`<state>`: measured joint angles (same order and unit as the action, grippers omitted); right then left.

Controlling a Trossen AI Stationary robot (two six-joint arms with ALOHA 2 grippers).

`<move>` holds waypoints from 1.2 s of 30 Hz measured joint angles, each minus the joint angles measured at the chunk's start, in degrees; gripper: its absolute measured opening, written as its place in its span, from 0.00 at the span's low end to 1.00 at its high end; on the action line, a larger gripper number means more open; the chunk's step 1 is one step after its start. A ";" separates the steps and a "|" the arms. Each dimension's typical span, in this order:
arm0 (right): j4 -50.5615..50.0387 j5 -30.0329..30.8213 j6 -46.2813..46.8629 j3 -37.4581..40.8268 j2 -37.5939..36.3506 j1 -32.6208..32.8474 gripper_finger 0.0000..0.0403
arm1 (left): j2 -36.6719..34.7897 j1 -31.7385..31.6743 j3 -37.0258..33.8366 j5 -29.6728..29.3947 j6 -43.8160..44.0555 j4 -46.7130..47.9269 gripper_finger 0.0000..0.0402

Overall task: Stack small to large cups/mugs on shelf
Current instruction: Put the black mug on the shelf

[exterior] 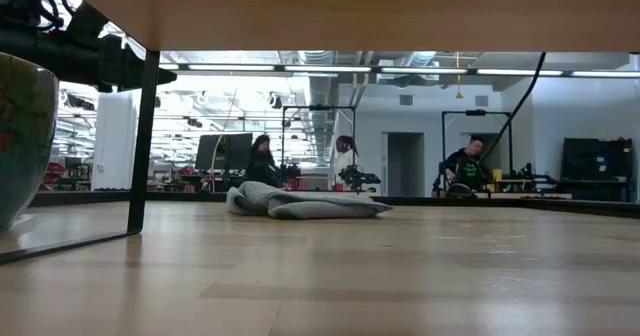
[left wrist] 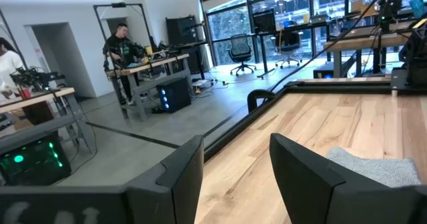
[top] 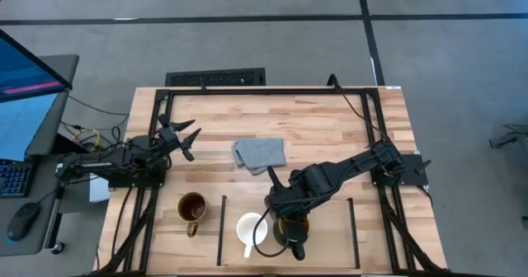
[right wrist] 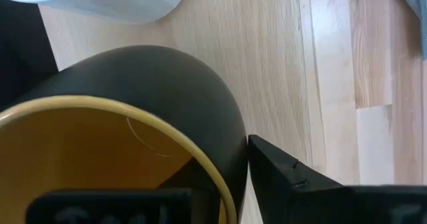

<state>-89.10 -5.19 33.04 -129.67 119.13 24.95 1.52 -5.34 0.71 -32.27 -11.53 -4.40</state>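
The medium dark mug with a yellow inside [top: 294,230] stands in the shelf area [top: 326,232], between the two thin black bars, its handle toward the near edge. The small white mug [top: 250,230] sits just to its left. The brownish-gold mug [top: 192,206] stands left of the left bar and also shows in the low view [exterior: 20,136]. My right gripper [top: 286,219] is over the dark mug and shut on its wall. My left gripper [top: 187,137] hangs open and empty at the table's left side. My right gripper holds the dark mug by its rim wall [right wrist: 227,177], one finger inside the yellow hollow and one finger [right wrist: 287,177] against the dark outer side. The fingers come from above, slanting from the far right. Whether the mug's base rests on the wood, I cannot tell.
A crumpled grey cloth [top: 260,154] lies mid-table, beyond the shelf area. Black frame rails run along the table's left, right and far edges. There is bare wood right of the dark mug, up to the right bar [top: 353,219]. People sit at desks in the room behind.
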 joint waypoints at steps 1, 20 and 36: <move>0.02 0.00 0.00 0.00 0.00 -0.02 0.23 | 0.00 0.00 0.00 0.00 0.00 0.00 0.41; 0.01 -0.83 1.09 -0.02 -0.07 -1.09 0.44 | 0.00 0.00 0.00 -0.02 0.04 0.00 0.41; -0.22 -2.66 2.12 -0.02 -0.09 -1.51 0.53 | 0.00 0.00 0.00 0.04 0.20 -0.02 0.41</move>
<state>-89.32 -7.85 35.16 -129.69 119.04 23.44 1.52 -5.34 0.71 -32.23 -11.33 -4.43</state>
